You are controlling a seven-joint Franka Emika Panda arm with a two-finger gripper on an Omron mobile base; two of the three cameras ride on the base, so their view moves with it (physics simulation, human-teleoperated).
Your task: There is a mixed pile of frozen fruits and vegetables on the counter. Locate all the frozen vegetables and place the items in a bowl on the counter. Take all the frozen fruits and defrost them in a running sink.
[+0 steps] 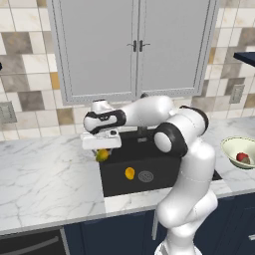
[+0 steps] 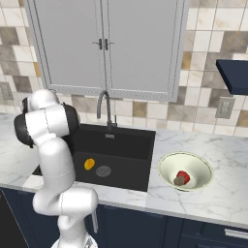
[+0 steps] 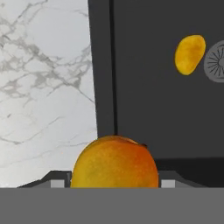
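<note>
Up on the wall, a pale grey cupboard (image 1: 134, 47) hangs with two doors shut, a pair of small dark handles (image 2: 104, 44) meeting at the middle seam. Behind it runs a tiled wall (image 2: 213, 29) in a patchwork of cream, beige, brown and grey squares. Over to the right, a wall socket (image 2: 224, 107) sits on the tiles, just below a dark navy shelf corner (image 2: 234, 73) jutting in. Another socket plate (image 1: 7, 111) shows at far left.
</note>
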